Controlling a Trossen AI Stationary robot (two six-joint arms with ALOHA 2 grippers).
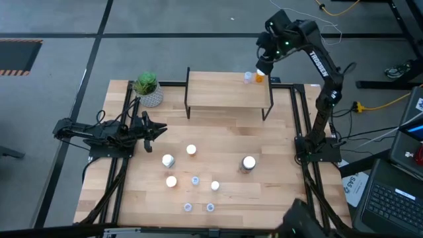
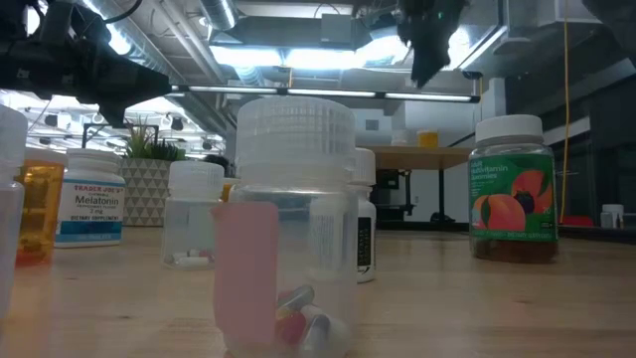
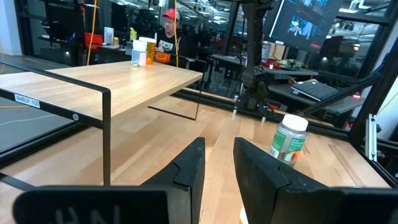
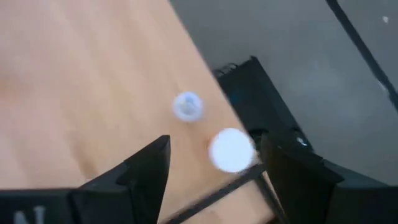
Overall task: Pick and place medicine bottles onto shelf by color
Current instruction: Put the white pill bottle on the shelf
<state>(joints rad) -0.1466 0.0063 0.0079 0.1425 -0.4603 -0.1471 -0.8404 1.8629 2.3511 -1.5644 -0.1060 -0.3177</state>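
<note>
The shelf [image 1: 228, 92] stands at the table's far side. Two medicine bottles stand on its far right corner: a small clear one [image 1: 248, 77] and an orange one with a white cap [image 1: 260, 77]. My right gripper [image 1: 264, 63] hangs open above that corner. In its wrist view the white cap [image 4: 231, 149] shows between the fingers, below them, and the clear bottle [image 4: 187, 106] beside it. Several more bottles stand on the tabletop, among them a larger greenish one [image 1: 248, 163]. My left gripper [image 1: 158, 130] is held well above the table's left, its fingers a little apart and empty.
A green plant in a white pot [image 1: 147, 89] stands by the shelf's left end. White and tiny clear bottles [image 1: 191, 150] [image 1: 195, 180] are scattered over the near half of the table. Most of the shelf top [image 3: 106, 81] is bare. A person sits in the room beyond.
</note>
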